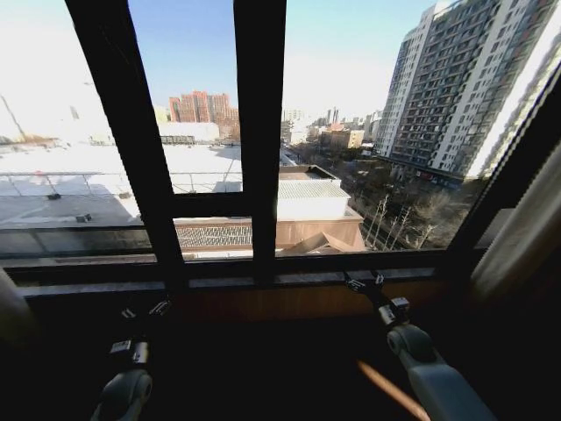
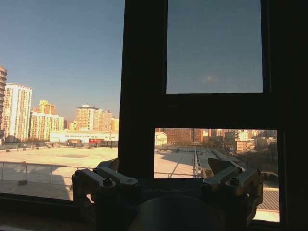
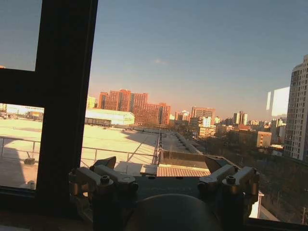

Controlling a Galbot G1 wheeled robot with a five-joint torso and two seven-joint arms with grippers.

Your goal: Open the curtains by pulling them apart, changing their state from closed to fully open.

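The curtains stand drawn to the sides of the window. One cream-beige bunched panel (image 1: pixel 526 230) hangs at the right edge, and a pale fold of another (image 1: pixel 12 317) shows at the lower left edge. My left gripper (image 1: pixel 145 309) (image 2: pixel 166 166) is held low in front of the sill, left of the centre mullion, open with nothing between its fingers. My right gripper (image 1: pixel 365 281) (image 3: pixel 161 163) reaches toward the sill right of the mullion, open and holding nothing. Neither gripper touches the fabric.
A dark window frame with a thick centre mullion (image 1: pixel 260 132) and a slanted left post (image 1: pixel 123 132) spans the view. The sill (image 1: pixel 263 281) runs just beyond both grippers. Outside are rooftops and a tall apartment block (image 1: pixel 456 88).
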